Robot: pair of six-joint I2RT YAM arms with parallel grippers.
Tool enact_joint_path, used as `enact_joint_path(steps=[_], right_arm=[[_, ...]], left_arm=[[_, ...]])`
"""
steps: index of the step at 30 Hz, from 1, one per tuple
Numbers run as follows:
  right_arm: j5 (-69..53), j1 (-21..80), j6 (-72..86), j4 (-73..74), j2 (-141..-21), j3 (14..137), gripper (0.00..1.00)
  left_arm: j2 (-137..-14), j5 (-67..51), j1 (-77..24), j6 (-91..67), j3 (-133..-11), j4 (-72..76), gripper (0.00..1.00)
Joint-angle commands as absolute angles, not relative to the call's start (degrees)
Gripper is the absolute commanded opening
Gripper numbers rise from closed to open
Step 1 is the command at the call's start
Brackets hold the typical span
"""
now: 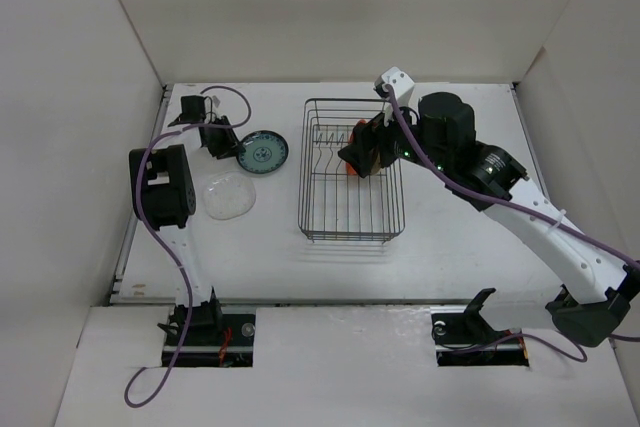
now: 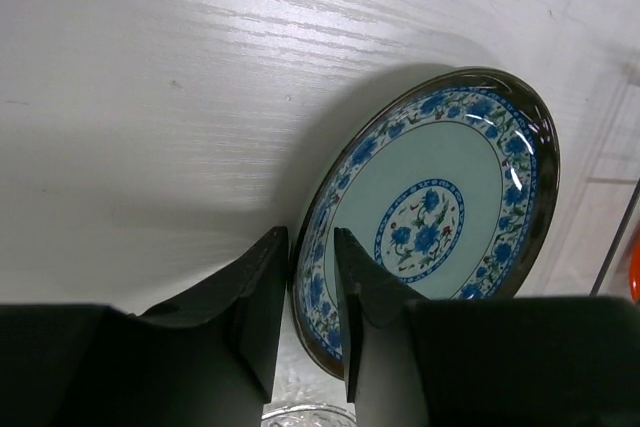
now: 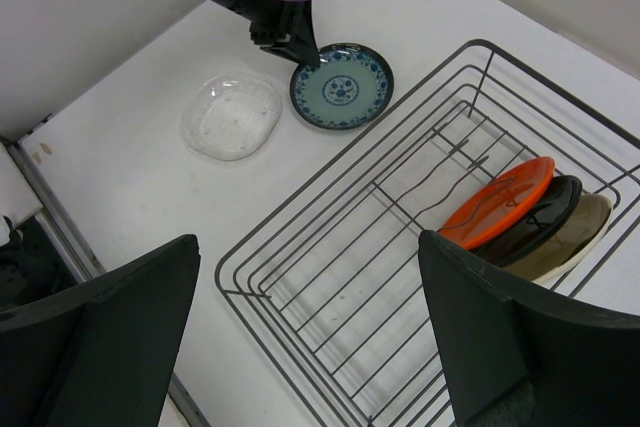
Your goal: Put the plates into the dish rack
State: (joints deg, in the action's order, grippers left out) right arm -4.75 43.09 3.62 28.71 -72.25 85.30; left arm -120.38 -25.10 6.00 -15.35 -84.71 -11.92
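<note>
a: where do the plates stand right now?

b: three are in the dish rack already. the orange plate, black plate and cream plate lean on edge together at one end. the teal-patterned plate and the clear glass plate lie on the worktop to the left of the rack, just beside each other.

a: and the tools?

b: the left tool has one finger under the teal plate's rim and one on its inner face, clenched narrow on that edge. it looks like a pinch on the rim. the right tool hangs over the rack, spread wide with nothing in it.

a: how will that plate handle?

b: i'd judge it stiff, glazed and light, so slick under the pads and quick to chip if it drops or knocks the wires. the raised rim is the only place to take hold of a plate lying flat. a one-edge pinch lets it swing, so i'd lift it slowly. the glass plate should be worse to handle, being as slippery and low-edged, and harder to see.

a: any brand or writing?

b: none i can read. there's only a blue flower pattern, a ring round the border and a cluster in the middle.
</note>
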Motion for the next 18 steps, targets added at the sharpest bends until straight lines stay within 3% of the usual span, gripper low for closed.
enact_joint_path(steps=[1,8,18], right_arm=[[-5.27,42.71,2.9,25.31,-70.66,86.22,0.94],[-4.75,41.58,2.37,25.31,-70.66,86.22,0.94],[-8.25,37.98,5.52,20.85,-71.81,83.24,0.94]], left_arm=[[-120.76,-26.1,5.98,-14.68,-85.69,-12.3,0.22],[-121.9,-23.74,5.98,-14.68,-86.56,-13.09,0.0],[-114.71,-15.47,5.45,-16.61,-89.65,-16.35,0.0]])
